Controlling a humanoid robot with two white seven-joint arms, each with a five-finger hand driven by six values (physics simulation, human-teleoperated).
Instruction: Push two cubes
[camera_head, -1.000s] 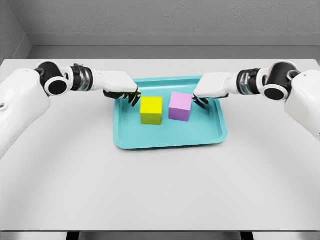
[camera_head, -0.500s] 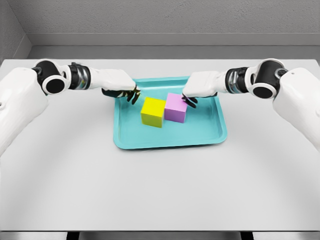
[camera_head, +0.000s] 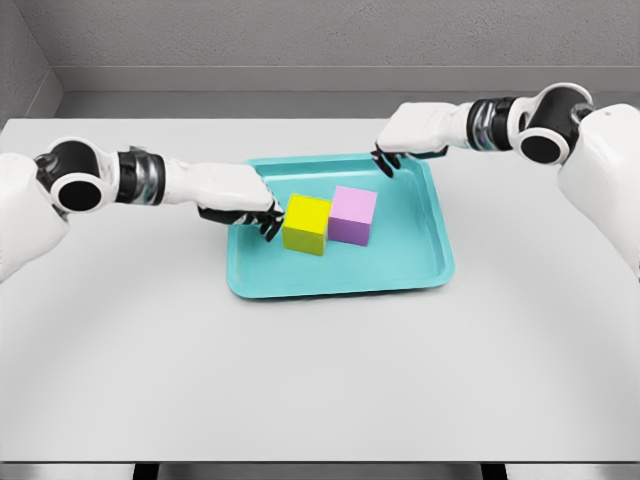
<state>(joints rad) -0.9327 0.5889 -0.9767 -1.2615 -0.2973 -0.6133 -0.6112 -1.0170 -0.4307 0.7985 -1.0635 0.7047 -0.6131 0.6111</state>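
Observation:
A yellow cube and a pink cube stand side by side, touching, in the middle of a teal tray. My left hand sits at the tray's left rim, its curled fingertips just left of the yellow cube and holding nothing. My right hand hovers over the tray's back right corner, fingers curled downward, clear of the pink cube.
The tray lies on a light grey table. A grey wall runs behind the table's far edge.
The pink cube slid left until it met the yellow cube. My right hand then drew back up to the tray's far corner. My left hand moved down, closer to the yellow cube.

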